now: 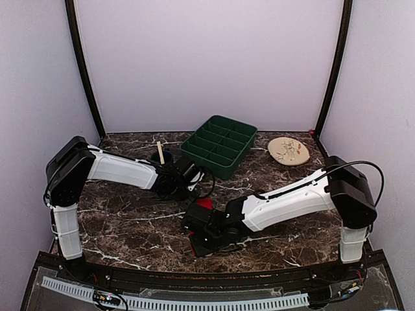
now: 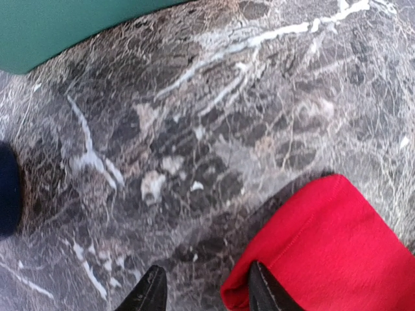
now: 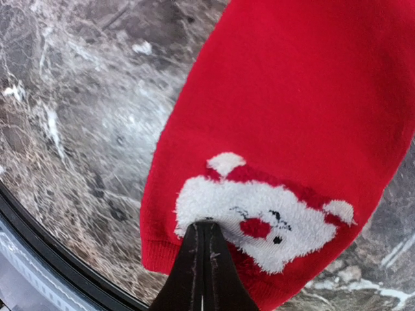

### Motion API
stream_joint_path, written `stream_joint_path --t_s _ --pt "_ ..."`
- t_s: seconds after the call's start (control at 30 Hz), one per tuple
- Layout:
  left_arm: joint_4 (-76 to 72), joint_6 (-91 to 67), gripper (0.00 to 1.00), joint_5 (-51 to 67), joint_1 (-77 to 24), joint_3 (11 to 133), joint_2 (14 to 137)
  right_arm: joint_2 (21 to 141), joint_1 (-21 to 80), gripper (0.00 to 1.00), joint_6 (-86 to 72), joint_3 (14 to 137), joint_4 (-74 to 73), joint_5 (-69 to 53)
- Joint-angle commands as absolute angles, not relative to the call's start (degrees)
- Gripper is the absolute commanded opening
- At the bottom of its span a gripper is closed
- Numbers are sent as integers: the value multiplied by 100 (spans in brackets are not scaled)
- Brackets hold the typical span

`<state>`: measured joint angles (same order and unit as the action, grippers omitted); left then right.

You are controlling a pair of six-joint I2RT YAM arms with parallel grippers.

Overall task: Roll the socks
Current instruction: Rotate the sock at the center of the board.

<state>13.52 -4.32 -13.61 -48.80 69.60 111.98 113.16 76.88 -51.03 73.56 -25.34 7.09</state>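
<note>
Fingers [image 3: 193, 259] of the right gripper [image 3: 203, 228] are pressed tightly together, with no gap between them. Their shared tip rests on the red sock [image 3: 292, 97], at the lower edge of a white fluffy bear face sewn onto one end of it. Whether any fabric is pinched between them cannot be told. In the right wrist view, the sock lies flat on the marble table [image 3: 78, 129], its bear end pointing towards the near edge and the rest of it running away from the fingers.

The left gripper [image 2: 206, 280] has its two dark fingers [image 2: 150, 291] standing moderately apart, with bare marble showing in the gap. It holds nothing. The plain end of the red sock [image 2: 324, 246] lies to one side of them. One finger rests at that end's corner, which pokes slightly into the gap, and the other finger is clear of the sock.

From above, the two arms meet near the middle of the table [image 1: 130, 220], slightly towards its near edge. The sock [image 1: 205, 203] shows as a small red patch between the left gripper [image 1: 189, 184] and the right gripper [image 1: 198, 243].

A green compartment tray [image 1: 220, 146] sits towards the far edge, well apart from the sock. Near the far right corner lies a round wooden plate [image 1: 288, 151]. Just left of the tray stands a dark blue object [image 1: 165, 157] with a wooden stick [image 1: 160, 151] rising from it.
</note>
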Motion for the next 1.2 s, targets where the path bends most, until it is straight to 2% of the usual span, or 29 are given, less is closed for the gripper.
stream_joint_path --t_s 0.0,0.2,0.43,0.8,1.17 --pt "1462 -251 46 -1200 -4778 7101 11413 11615 7735 0 -4926 7601 -2649 774" --pt "1452 -211 46 -1203 -4712 7301 11453 11782 7628 0 -4781 7865 -2771 929" --pt "1520 -295 54 -1229 -4693 7503 11278 11631 7499 0 -4558 7973 -2993 1172" --pt "1677 -410 63 -1323 -4694 7779 10871 11380 7436 16 -3998 8266 -3071 1265" --pt "1824 -642 68 -1484 -4698 7489 10179 10756 7414 31 -3372 8236 -3228 1512"
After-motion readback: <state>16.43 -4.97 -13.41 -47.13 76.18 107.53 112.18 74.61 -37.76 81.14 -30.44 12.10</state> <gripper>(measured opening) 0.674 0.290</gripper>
